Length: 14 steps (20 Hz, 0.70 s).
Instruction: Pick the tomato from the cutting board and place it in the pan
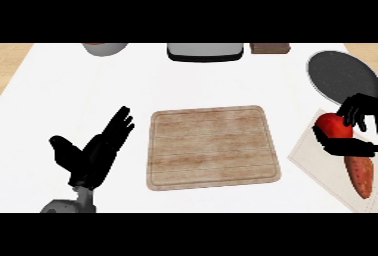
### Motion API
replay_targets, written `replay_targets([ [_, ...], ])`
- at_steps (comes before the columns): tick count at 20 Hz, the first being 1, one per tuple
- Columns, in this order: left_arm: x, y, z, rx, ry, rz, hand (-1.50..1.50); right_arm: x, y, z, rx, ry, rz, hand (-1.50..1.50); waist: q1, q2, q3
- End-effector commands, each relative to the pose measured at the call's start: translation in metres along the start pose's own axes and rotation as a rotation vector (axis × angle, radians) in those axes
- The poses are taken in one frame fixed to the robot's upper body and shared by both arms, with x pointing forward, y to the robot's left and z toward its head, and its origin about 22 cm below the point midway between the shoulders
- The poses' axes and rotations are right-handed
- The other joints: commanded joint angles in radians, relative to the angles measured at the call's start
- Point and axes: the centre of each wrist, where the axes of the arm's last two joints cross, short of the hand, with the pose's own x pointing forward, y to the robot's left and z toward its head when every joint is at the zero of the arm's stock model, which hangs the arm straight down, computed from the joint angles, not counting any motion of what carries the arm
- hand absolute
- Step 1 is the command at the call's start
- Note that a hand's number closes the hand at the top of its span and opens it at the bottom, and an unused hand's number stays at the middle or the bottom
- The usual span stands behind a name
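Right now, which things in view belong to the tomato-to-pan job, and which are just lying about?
Job:
tomato, held in the right hand
pan

Lying about:
cutting board, bare
orange-red vegetable on a pale mat
containers at the far edge
left hand, resting open

A white counter (66, 95) carries everything, with tan wood showing past its far corners. Along the far edge stand a grey round vessel (105, 48) at the left, a pale grey appliance with a black base (204, 52) in the middle, and a small brown block (269, 48) just right of it. At the right edge an orange-red sweet potato (361, 177) lies on a pale mat (314, 155).
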Motion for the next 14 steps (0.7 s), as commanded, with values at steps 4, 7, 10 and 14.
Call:
replay_targets([
  [4, -0.001, 0.008, -0.005, -0.024, 0.009, -0.005, 0.0, -0.069, -0.01, -0.022, -0.05, 0.044, 0.1, 1.5, 0.022, 0.005, 0.0],
  [7, -0.002, 0.012, -0.012, -0.054, -0.017, 0.006, 0.0, -0.077, -0.022, -0.05, -0.111, 0.026, 0.164, 1.5, 0.031, 0.01, 0.0],
  [10, -0.012, -0.014, -0.003, -0.041, -0.001, -0.002, 0.0, -0.085, -0.002, -0.069, -0.159, 0.033, 0.153, 1.5, 0.039, 0.009, 0.001],
  [14, 0.0, -0.009, -0.014, -0.058, 0.013, -0.015, 0.0, -0.089, -0.01, -0.088, -0.319, 0.095, 0.172, 1.5, 0.061, 0.021, 0.003],
])
